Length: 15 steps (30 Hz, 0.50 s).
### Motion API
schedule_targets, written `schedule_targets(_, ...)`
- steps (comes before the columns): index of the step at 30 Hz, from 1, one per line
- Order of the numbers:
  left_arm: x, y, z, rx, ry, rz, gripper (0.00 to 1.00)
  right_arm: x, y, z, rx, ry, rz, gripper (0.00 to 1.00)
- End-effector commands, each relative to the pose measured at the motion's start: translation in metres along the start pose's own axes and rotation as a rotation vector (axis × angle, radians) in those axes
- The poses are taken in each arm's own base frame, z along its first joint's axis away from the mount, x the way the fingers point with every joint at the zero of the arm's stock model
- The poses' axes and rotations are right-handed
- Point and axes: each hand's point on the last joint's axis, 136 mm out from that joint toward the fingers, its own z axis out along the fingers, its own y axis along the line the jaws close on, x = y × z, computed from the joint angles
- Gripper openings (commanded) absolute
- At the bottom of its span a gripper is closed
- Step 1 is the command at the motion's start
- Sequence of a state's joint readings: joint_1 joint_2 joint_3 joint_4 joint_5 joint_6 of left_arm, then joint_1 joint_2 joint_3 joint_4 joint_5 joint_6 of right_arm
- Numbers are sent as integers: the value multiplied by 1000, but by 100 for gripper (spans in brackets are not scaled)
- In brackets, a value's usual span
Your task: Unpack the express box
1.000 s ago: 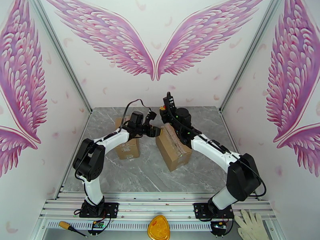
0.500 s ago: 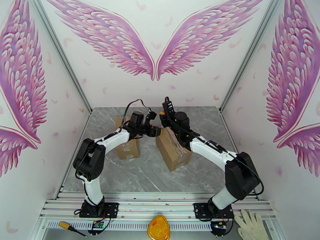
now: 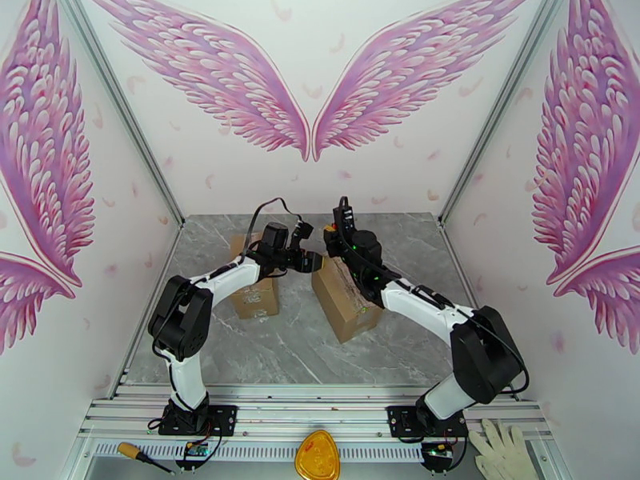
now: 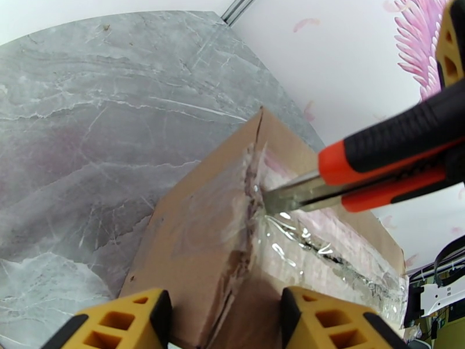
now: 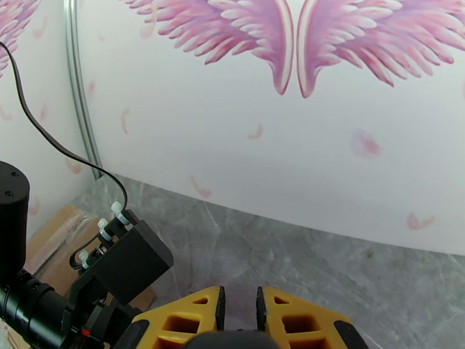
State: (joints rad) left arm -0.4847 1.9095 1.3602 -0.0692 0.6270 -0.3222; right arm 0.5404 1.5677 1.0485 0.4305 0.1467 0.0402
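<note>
**Supervisor:** Report the express box.

**Operator:** The express box (image 3: 348, 302) lies skewed near the middle of the table (image 3: 280, 354), between my two arms. It is plain brown corrugated card, matt and sharp-edged. Glossy, wrinkled clear tape (image 4: 314, 239) runs along its top seam. I judge it light and fairly stiff, but the flaps would buckle under a hard squeeze. The tape looks slick, so I would hold bare card at the end corners.

**Supervisor:** Pincers?

**Operator:** My right pincer (image 5: 239, 306) is clenched on an orange-and-black utility knife (image 4: 395, 152), its blade tip at the taped seam. My left pincer (image 4: 224, 312) straddles the box's end with its fingers apart. I cannot tell whether it pinches the card.
</note>
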Motion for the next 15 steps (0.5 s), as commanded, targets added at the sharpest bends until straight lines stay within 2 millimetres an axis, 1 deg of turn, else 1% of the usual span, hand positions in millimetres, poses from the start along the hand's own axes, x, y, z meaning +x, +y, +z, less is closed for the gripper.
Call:
schedule_targets(1, 46, 52, 16, -173, 108, -118, 53, 24, 3, -15, 17, 88, 35, 0)
schedule_targets(4, 47, 57, 16, -189, 107, -128, 52, 22, 1, -22, 26, 102, 21, 0)
schedule_targets(7, 47, 61, 15, -205, 101, -144, 51, 27, 0, -29, 31, 132, 10, 0)
schedule_targets(9, 44, 58, 14, -185, 92, -141, 51, 31, -1, -33, 29, 141, 5, 0)
schedule_targets(10, 42, 52, 14, -161, 85, -126, 53, 34, 0, -33, 28, 147, -3, 0)
schedule_targets(12, 33, 36, 13, -100, 63, -80, 60, 38, 0, -32, 22, 156, -15, 0)
schedule_targets(14, 18, 15, 8, -31, 32, -4, 67, 37, 3, -30, 7, 151, -21, 0)
schedule_targets(15, 11, 8, 6, -6, 22, 26, 70, 37, 5, -29, 1, 147, -19, 0)
